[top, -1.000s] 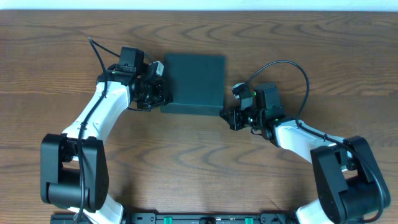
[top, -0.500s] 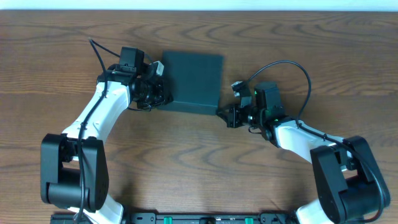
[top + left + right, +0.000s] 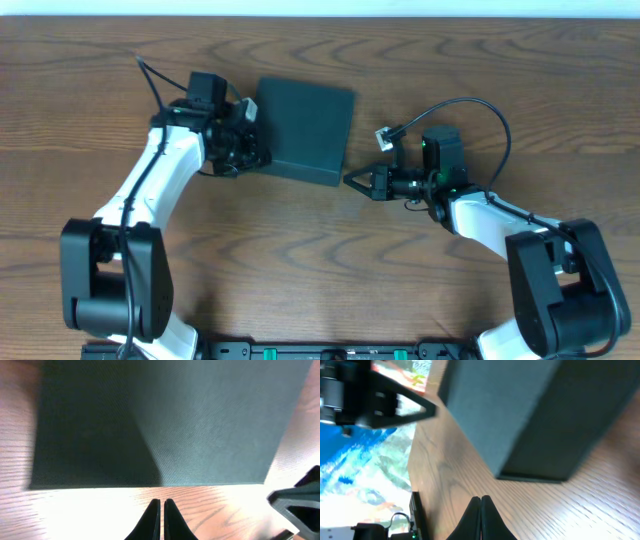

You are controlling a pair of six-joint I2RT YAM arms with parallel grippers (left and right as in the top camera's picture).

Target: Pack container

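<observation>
The container (image 3: 302, 128) is a flat dark teal-green box with a plain matte lid, lying closed on the wooden table and turned slightly askew. It fills the left wrist view (image 3: 165, 420) and shows in the right wrist view (image 3: 530, 415). My left gripper (image 3: 262, 152) is shut and empty, its tips (image 3: 161, 507) just off the box's left edge. My right gripper (image 3: 352, 179) is shut and empty, its tips (image 3: 480, 502) close to the box's near right corner, not touching.
The wooden table (image 3: 320, 270) stretches around the box. The left arm's body (image 3: 165, 170) lies left of the box and the right arm's body (image 3: 480, 210) lies at the right. A black cable (image 3: 480, 110) loops above the right wrist.
The box has rotated slightly and slid left and away. My right gripper has pulled back a little from its corner and turned its fingers toward it. My left gripper shifted slightly left.
</observation>
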